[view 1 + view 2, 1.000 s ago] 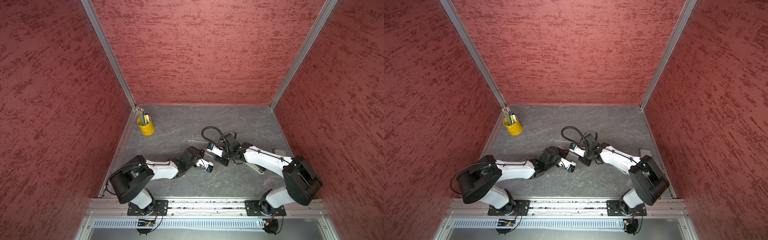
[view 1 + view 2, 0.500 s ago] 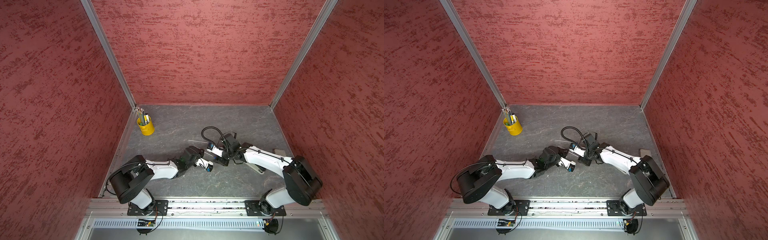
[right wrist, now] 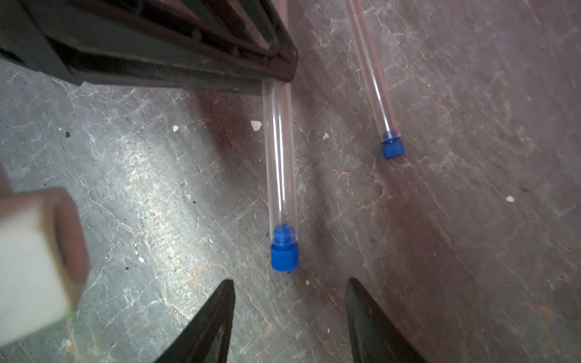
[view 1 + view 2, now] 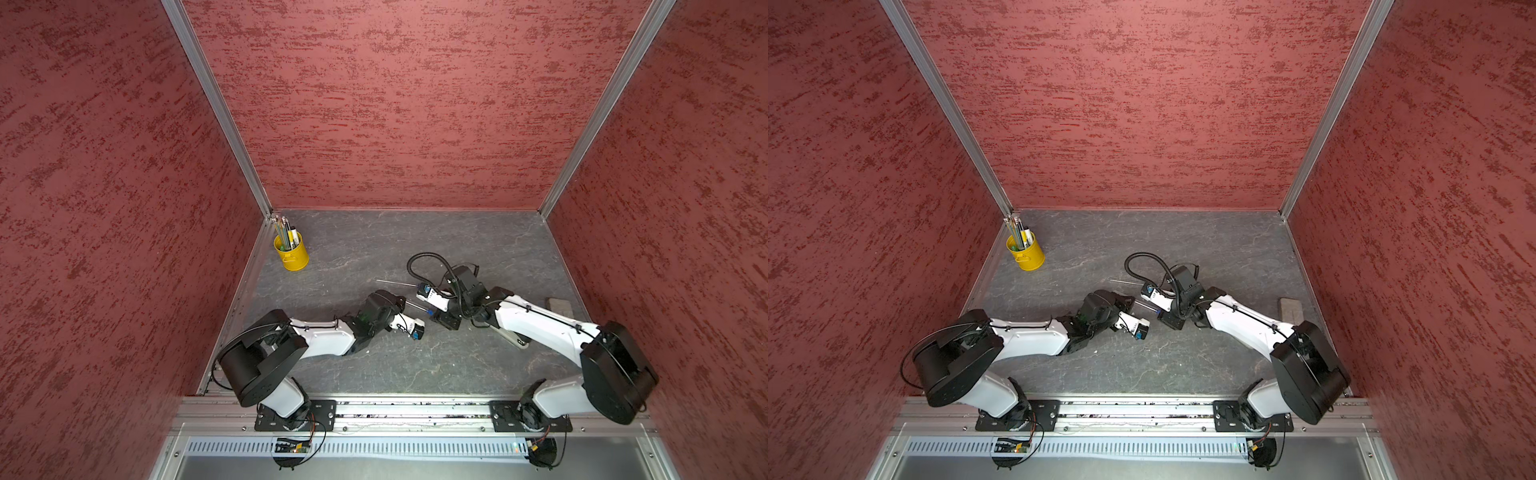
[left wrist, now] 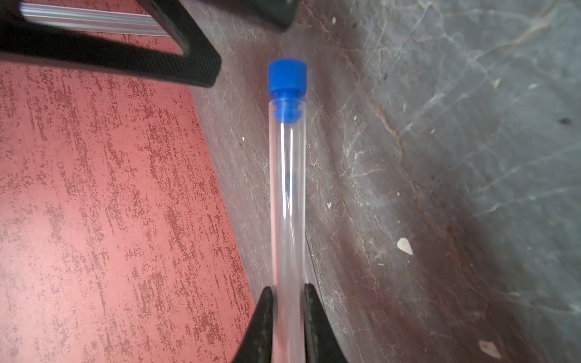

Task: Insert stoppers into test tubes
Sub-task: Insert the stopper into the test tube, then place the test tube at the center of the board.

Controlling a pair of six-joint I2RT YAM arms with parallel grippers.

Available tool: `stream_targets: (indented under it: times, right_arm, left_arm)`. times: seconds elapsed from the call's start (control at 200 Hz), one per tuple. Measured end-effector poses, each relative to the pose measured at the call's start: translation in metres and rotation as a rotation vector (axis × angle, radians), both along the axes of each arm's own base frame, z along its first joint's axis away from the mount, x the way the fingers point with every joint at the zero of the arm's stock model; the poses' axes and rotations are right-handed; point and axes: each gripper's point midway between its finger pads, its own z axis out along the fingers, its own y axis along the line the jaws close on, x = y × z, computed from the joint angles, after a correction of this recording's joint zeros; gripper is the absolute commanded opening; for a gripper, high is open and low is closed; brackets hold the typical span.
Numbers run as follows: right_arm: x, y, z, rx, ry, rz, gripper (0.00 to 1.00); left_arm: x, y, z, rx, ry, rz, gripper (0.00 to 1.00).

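Observation:
My left gripper [image 5: 287, 290] is shut on a clear test tube [image 5: 287, 195], held level just above the grey table. A blue stopper [image 5: 287, 78] sits plugged in its far end. My right gripper [image 3: 290, 280] stands open just short of that stopper [image 3: 284, 256], touching nothing. A second test tube [image 3: 372, 69] lies on the table beside it, with its own blue stopper [image 3: 393, 148] in its end. In both top views the held test tube [image 4: 415, 306] [image 4: 1144, 305] bridges the two grippers, and the lying test tube [image 4: 397, 283] [image 4: 1125, 281] is just behind.
A yellow cup [image 4: 292, 253] [image 4: 1026, 253] of pens stands in the back left corner. A grey block [image 4: 559, 305] [image 4: 1292, 308] lies by the right wall. Small white specks [image 5: 404, 245] dot the table. Red walls close three sides.
My right gripper's jaws have opened and let go of the blue stopper, which stays in the held tube. My right arm has visibly shifted.

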Motion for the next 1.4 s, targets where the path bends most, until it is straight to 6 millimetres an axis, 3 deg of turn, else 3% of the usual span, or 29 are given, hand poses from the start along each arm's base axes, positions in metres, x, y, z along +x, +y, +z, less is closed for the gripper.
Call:
stream_targets:
  times: [0.401, 0.827, 1.403]
  right_arm:
    - [0.008, -0.012, 0.002, -0.021, -0.042, -0.044, 0.60]
    - [0.011, -0.014, 0.005, -0.019, -0.050, -0.055, 0.59]
    - [0.011, -0.015, 0.005, -0.019, -0.050, -0.057, 0.59]
  left_arm:
    - [0.002, 0.015, -0.024, -0.010, 0.137, 0.088, 0.18]
    - [0.009, 0.020, -0.025, -0.061, 0.263, 0.167, 0.19]
    - [0.006, 0.027, -0.053, -0.051, 0.354, 0.226, 0.19]
